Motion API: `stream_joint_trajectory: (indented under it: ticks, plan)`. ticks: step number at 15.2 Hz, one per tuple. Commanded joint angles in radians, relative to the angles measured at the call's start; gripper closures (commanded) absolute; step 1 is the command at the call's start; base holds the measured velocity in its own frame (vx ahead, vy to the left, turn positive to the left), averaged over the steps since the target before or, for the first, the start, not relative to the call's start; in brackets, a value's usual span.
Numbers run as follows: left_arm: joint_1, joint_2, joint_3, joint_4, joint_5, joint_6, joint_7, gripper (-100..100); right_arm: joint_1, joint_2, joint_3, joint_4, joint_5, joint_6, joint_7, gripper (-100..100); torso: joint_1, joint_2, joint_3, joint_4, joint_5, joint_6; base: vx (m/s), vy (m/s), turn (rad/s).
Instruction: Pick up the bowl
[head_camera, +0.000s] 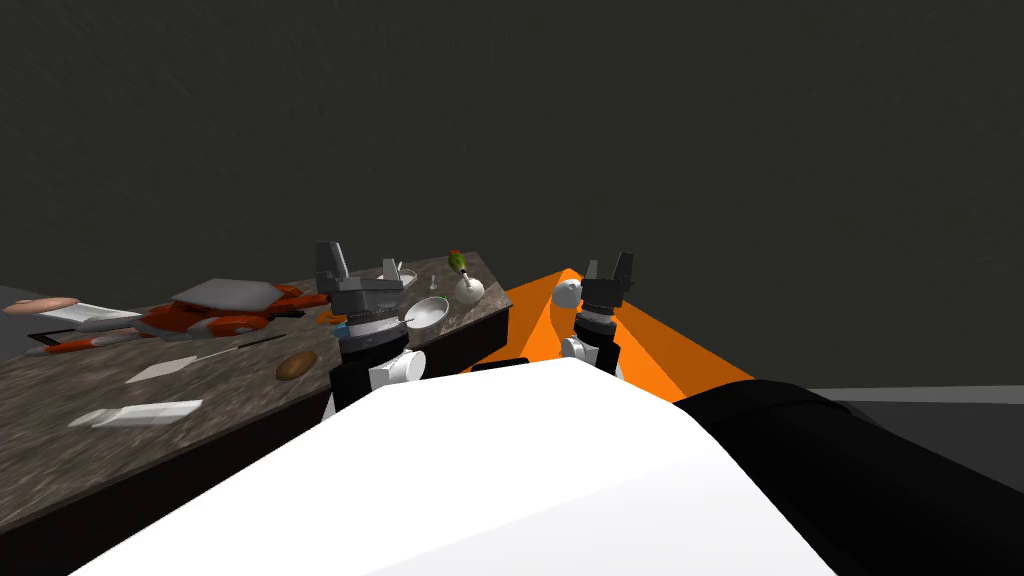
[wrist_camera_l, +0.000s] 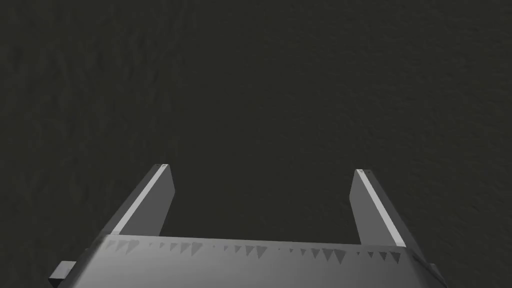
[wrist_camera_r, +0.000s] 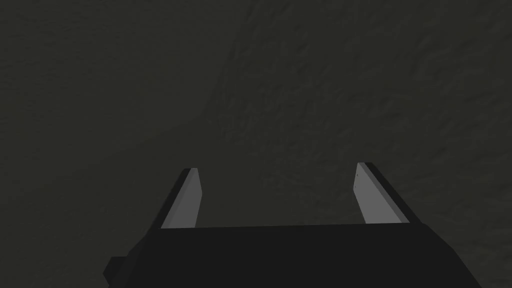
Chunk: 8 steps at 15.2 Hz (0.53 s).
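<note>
Bowl (head_camera: 428, 313), head view: white, on our counter (head_camera: 230, 385), just beside the left gripper (head_camera: 362, 262), untouched.
Left wrist: our fingers (wrist_camera_l: 150, 200) stand apart, nothing between them.
Right wrist: right gripper (wrist_camera_r: 277, 167) likewise spread, empty.
Progress: we judge nothing done; reach, grasp and lift are all left.
</note>
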Motion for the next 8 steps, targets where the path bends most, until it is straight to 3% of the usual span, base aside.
stream_joint_trajectory:
  ticks: [1, 3, 4, 6, 7, 8]
  plan:
    - [-0.001, 0.033, 0.002, 0.001, 0.005, 0.016, 0.004, -100, 0.000, 0.000, 0.000, 0.000, 0.000, 0.000, 0.000, 0, 0.000, 0.000, 0.000, 0.000, 0.000, 0.000, 0.000, 0.000, 0.000]
    - [-0.004, 0.081, 0.007, 0.003, 0.016, 0.053, 0.015, -100, 0.000, 0.000, 0.000, 0.000, 0.000, 0.000, 0.000, 0, 0.000, 0.000, 0.000, 0.000, 0.000, 0.000, -0.001, -0.007, -0.015]
    - [-0.004, 0.081, 0.007, 0.003, 0.016, 0.053, 0.015, -100, 0.000, 0.000, 0.000, 0.000, 0.000, 0.000, 0.000, 0, 0.000, 0.000, 0.000, 0.000, 0.000, 0.000, -0.002, -0.008, -0.012]
    - [-0.008, 0.130, 0.015, 0.006, 0.034, 0.103, 0.031, -100, 0.000, 0.000, 0.000, 0.000, 0.000, 0.000, 0.000, 0, 0.000, 0.000, 0.000, 0.000, 0.000, 0.000, -0.002, -0.011, -0.014]
    - [-0.008, 0.130, 0.015, 0.006, 0.034, 0.111, 0.031, -100, 0.000, 0.000, 0.000, 0.000, 0.000, 0.000, 0.000, 0, 0.000, 0.000, 0.000, 0.000, 0.000, 0.000, -0.003, -0.014, -0.014]
    - [-0.011, 0.153, 0.020, 0.007, 0.045, 0.137, 0.041, -100, 0.000, 0.000, 0.000, 0.000, 0.000, 0.000, 0.000, 0, -0.001, 0.000, 0.000, 0.000, 0.000, 0.000, -0.003, -0.013, -0.015]
